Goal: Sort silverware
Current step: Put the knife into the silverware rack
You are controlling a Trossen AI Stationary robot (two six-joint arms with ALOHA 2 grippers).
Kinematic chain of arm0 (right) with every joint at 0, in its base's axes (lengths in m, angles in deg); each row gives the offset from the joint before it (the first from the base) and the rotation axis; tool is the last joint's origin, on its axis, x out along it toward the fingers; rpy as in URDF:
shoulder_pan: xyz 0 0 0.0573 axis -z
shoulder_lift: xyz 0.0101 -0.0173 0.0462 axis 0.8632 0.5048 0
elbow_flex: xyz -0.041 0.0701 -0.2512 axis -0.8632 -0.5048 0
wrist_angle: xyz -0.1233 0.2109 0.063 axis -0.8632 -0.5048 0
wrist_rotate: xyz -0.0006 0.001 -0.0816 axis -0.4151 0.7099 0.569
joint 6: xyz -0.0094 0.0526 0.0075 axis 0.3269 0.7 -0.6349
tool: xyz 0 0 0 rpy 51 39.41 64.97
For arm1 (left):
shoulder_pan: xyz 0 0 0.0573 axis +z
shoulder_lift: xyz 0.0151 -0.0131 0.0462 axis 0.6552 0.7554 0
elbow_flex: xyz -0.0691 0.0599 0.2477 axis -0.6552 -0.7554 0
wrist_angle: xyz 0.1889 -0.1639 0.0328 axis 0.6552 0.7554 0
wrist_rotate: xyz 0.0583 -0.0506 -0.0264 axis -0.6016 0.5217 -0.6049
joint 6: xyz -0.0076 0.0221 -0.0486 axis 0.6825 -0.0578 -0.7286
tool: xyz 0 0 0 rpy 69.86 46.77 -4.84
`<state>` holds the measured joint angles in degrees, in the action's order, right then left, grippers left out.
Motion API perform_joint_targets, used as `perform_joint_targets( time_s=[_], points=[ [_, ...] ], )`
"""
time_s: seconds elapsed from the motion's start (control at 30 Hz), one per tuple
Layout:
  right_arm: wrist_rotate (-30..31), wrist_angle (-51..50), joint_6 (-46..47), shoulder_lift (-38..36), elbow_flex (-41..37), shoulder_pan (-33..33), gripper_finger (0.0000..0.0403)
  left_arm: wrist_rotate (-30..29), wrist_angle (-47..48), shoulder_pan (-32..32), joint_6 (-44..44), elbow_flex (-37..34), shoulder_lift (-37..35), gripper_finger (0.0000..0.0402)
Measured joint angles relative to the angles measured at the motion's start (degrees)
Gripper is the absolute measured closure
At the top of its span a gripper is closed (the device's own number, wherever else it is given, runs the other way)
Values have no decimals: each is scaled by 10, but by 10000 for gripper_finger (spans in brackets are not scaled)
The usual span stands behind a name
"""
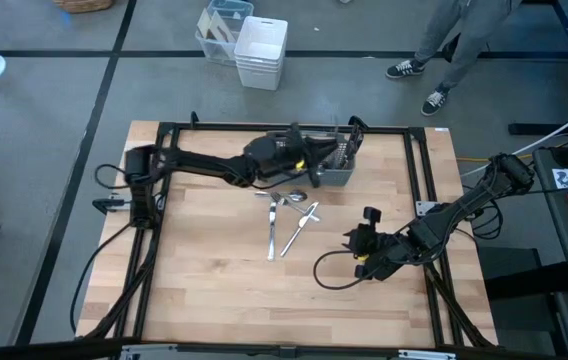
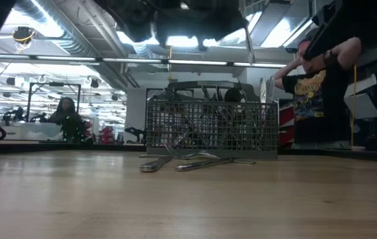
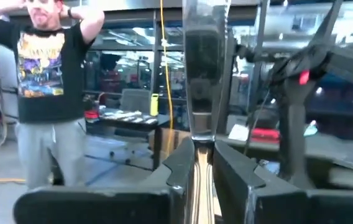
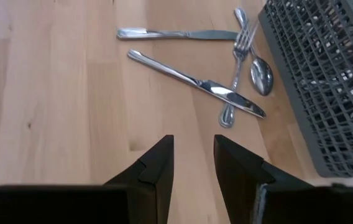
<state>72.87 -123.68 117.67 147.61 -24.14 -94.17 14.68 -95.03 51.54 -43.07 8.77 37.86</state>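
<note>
Holding: your left gripper (image 3: 204, 163) pinches a slim shiny silver-coloured metal utensil (image 3: 202, 68) upright above the grey mesh rectangular caddy (image 1: 336, 160); which kind of piece you cannot tell.
Right gripper: your right gripper (image 4: 193, 163) hovers over bare wood, fingers slightly spread, gripping nothing.
Loose silverware: two silver knives (image 4: 198, 83), a silver fork (image 4: 236, 60) and a silver spoon (image 4: 261, 76) lie crossed on the light wooden table (image 1: 214, 280), just beside the caddy.
Caddy: it sits near the table's far edge, with more cutlery standing inside.
Open room: you have bare wood along the near edge and on the left half.
Background: a person in a black printed T-shirt (image 3: 43, 68) stands beyond the table.
</note>
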Motion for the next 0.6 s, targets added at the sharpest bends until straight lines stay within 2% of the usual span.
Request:
perform_joint_targets(
  time_s=[0.4, 0.6],
  points=[
    [0, 4, 0, 0, 0, 0, 288, -1, 1, 22, 83, 98, 158, 359],
    [0, 4, 0, 0, 0, 0, 288, -1, 12, 28, 89, 102, 179, 359]
  ],
)
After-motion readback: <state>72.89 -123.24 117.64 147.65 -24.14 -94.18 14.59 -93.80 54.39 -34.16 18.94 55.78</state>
